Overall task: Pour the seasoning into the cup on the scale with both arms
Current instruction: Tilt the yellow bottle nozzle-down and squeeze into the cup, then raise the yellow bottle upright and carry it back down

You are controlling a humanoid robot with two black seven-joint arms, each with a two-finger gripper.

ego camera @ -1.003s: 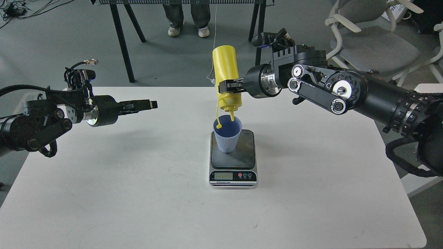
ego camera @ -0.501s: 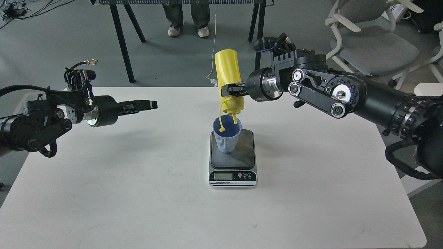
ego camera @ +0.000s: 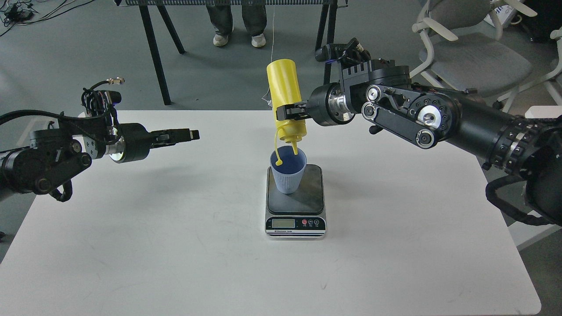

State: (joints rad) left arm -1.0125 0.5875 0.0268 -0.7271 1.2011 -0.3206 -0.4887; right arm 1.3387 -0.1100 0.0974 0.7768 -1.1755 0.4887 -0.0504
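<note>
The yellow seasoning bottle (ego camera: 286, 98) is held upside down, nozzle pointing into the light blue ribbed cup (ego camera: 288, 172). Its cap hangs on the strap inside the cup's rim. The cup stands upright on the dark platform of the scale (ego camera: 296, 202), mid-table. My right gripper (ego camera: 287, 112) comes in from the right and is shut on the bottle's lower body. My left gripper (ego camera: 191, 133) hovers over the table's left part, well left of the cup, empty; its fingers look closed together.
The white table (ego camera: 175, 245) bears only the scale. Behind it stand black table legs (ego camera: 153, 52) and a person's feet (ego camera: 239, 39). Grey office chairs (ego camera: 470, 52) stand at the back right.
The right gripper with the bottle swung slightly right and back left again, staying over the cup. The left arm has barely moved.
</note>
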